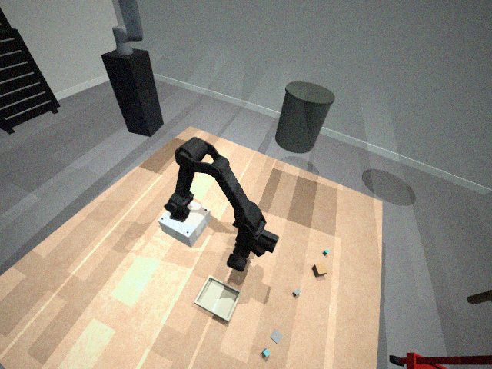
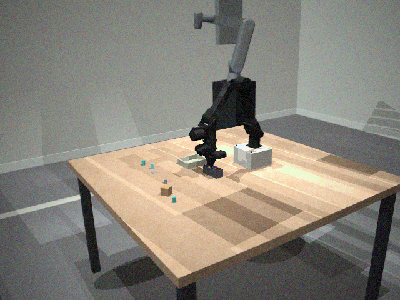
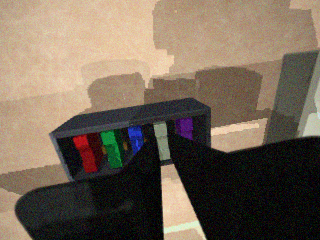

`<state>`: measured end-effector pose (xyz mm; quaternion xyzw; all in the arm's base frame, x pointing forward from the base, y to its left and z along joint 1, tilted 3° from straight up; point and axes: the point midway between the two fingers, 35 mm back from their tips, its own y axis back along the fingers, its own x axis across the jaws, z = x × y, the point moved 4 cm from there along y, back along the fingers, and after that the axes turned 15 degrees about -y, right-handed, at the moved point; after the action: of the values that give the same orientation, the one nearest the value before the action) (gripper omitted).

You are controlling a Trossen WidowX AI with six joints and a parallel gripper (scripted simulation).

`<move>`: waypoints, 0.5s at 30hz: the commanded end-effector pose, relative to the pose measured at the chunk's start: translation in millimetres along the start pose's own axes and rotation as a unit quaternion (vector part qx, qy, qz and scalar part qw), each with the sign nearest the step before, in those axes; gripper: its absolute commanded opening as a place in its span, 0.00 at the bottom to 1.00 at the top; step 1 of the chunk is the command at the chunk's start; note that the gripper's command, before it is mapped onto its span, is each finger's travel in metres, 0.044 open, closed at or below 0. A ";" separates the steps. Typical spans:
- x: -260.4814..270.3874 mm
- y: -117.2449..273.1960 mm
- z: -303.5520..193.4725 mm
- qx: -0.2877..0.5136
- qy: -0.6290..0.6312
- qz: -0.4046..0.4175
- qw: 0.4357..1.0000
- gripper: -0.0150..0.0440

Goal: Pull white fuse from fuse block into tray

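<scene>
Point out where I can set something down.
Exterior view: the near stretch from the tan block to the near corner. Top view: left of the tray. Crowded: the fuse block, gripper shut on the white fuse.

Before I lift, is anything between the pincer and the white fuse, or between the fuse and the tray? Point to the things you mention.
Nothing between pincer [image 2: 210, 165] [image 3: 166, 150] and white fuse [image 3: 161, 135]: it's gripped. Toward the tray [image 1: 200, 304] [image 2: 187, 165], only the fuse block's [image 2: 212, 172] [image 3: 135, 114] walls.

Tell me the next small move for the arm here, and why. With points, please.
Probably lift straight up, slowly: the gripper [image 2: 210, 165] [image 3: 161, 139] is shut on the white fuse [image 3: 161, 134], which sits in the fuse block [image 2: 212, 172] [image 3: 132, 116] between the blue [image 3: 135, 137] and purple [image 3: 184, 128] fuses, leaving little room sideways.
</scene>
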<state>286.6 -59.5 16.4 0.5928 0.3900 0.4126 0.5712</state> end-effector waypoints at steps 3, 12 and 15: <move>0.0 3.7 0.4 -0.001 0.000 0.000 1.000 0.25; 0.1 8.1 0.6 -0.001 0.000 0.000 1.000 0.25; 0.1 9.6 0.7 -0.001 0.000 0.000 1.000 0.25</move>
<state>286.8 -59.7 22.6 0.5939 0.3907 0.4115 0.5704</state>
